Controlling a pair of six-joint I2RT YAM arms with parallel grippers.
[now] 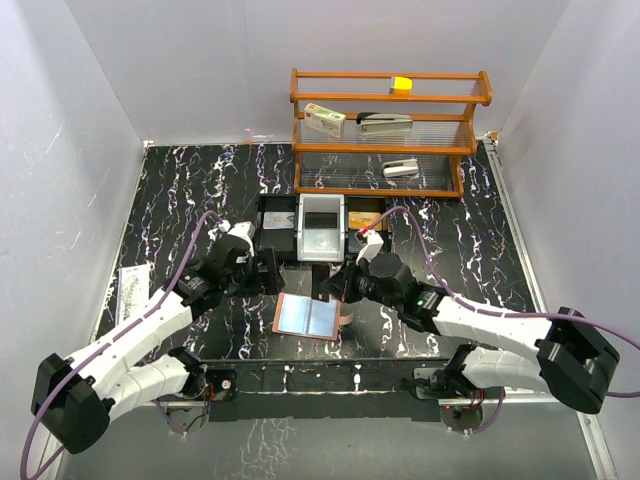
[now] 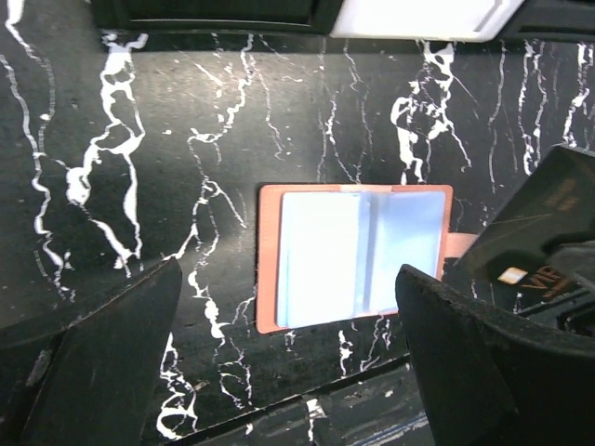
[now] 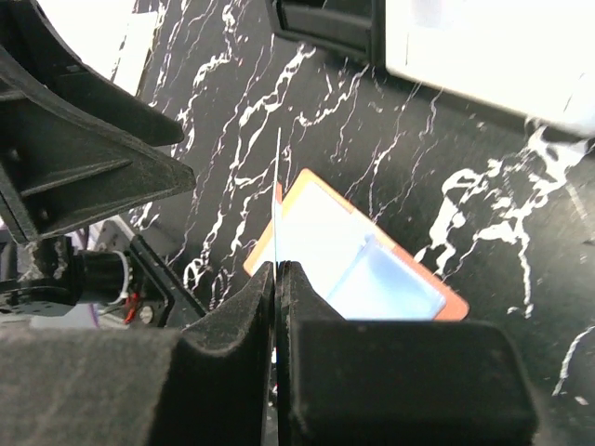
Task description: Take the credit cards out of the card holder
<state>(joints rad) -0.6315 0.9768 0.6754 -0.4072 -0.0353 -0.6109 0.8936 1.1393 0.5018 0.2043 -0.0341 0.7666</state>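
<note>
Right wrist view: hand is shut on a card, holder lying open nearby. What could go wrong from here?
1. The right hand pinches the thin dark plastic card with much of it sticking out; it may twist or slip in transit.
2. The left hand hangs open, so nothing pins the salmon-brown folding card holder; loose on the black marbled table, it could get knocked or dragged.
3. Both hands sit close together; a collision seems possible.

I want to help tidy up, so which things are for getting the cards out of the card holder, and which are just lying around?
For the job: card holder, lying open; dark card, pinched in the right gripper; left gripper, open.

Just lying about: wooden shelf with stapler, small box and yellow block; white packet.
</note>
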